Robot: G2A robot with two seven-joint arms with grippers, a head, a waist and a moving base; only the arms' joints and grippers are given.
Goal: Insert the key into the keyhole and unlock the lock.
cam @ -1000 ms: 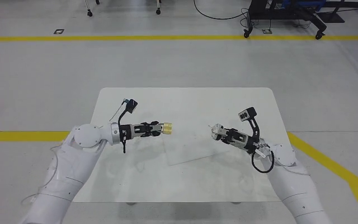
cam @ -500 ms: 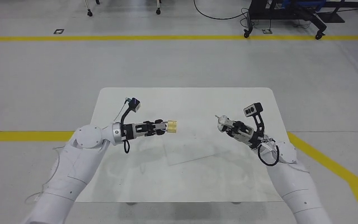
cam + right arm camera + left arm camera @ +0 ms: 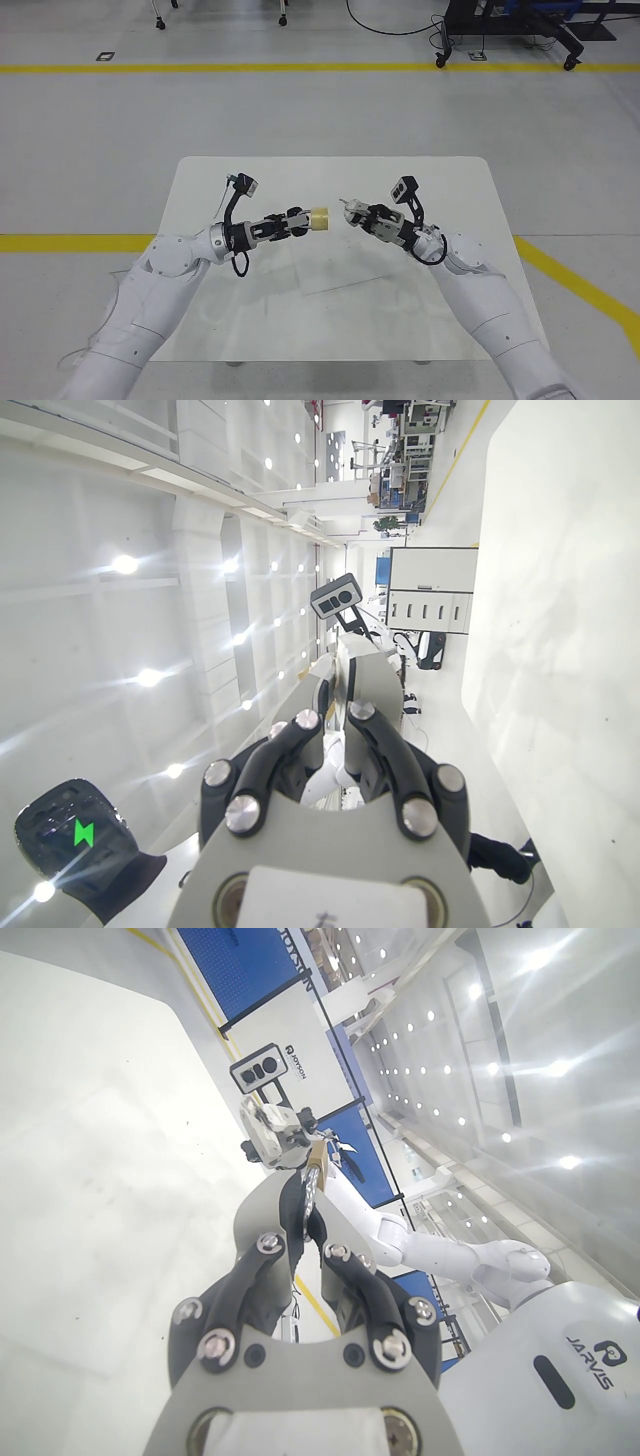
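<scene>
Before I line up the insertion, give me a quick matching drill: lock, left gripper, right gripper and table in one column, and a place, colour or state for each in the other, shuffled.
Column A
1. lock
2. left gripper
3. right gripper
4. table

Column B
a. white, under both arms
b. jaws shut on the lock
c. brass-coloured, held in the air above the table
d. pointing at the lock from the opposite side

Pairs: 1-c, 2-b, 3-d, 4-a.
</scene>
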